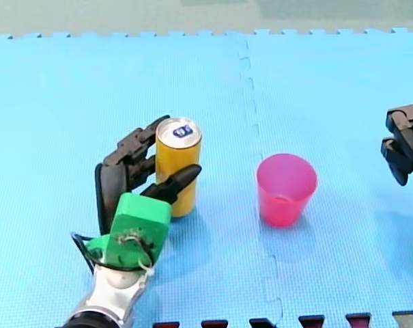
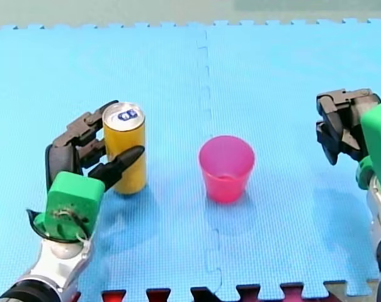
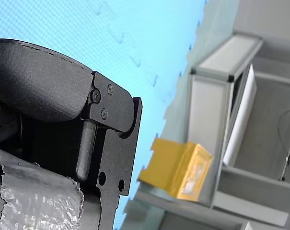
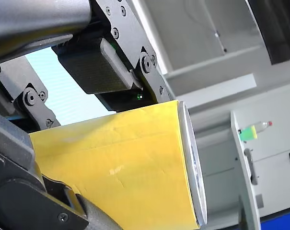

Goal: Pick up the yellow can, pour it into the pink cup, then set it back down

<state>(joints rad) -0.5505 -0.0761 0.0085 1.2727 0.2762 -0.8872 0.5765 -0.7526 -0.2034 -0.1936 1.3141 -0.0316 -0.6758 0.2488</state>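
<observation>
Left hand [image 1: 121, 174] is nearest, closed around the can [image 1: 175, 154]: thumb across the front, fingers round the back. The can stands upright on the mat [image 1: 315, 89], and its base looks to be touching the foam. In the second wrist view a finger pad [image 4: 101, 67] sits flat on the yellow side, so the grip looks square to me. I'd squeeze firm but not crush, then set it down on the mat beside the cup [image 1: 286, 191], which stands near but apart. Then open the fingers and let go. The right hand [image 2: 338, 123] is off at the right side, holding nothing.
</observation>
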